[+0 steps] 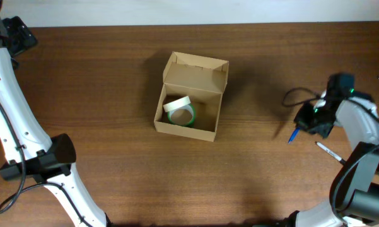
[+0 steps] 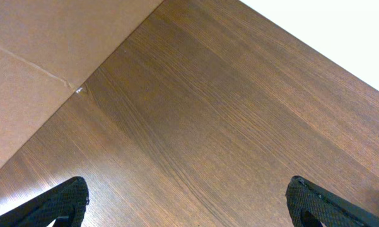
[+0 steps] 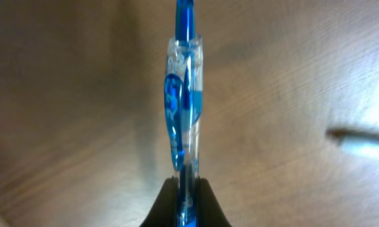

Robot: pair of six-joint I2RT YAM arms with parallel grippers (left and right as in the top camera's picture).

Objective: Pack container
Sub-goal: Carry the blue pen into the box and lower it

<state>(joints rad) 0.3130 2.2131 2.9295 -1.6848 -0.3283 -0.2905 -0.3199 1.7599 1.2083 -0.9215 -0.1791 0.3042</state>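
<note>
Right gripper (image 3: 186, 192) clenched on a translucent-blue plastic pen (image 3: 184, 101) near the wooden table's (image 1: 101, 82) right edge — light, slick, best pinched mid-barrel. Tan cardboard container (image 1: 184, 130) sits mid-table, lid open — flimsy; left gripper (image 2: 186, 202) gapes empty.

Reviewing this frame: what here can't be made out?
- Right wrist: the translucent blue plastic pen in the right gripper is blurred by closeness; the top edge cuts off its end.
- Overhead: the thin white pen is too small for detail.
- Overhead: the green-edged tape roll hides part of the tan cardboard box floor.
- Left wrist: a tan surface beyond the left gripper is cut off, unidentifiable.
</note>
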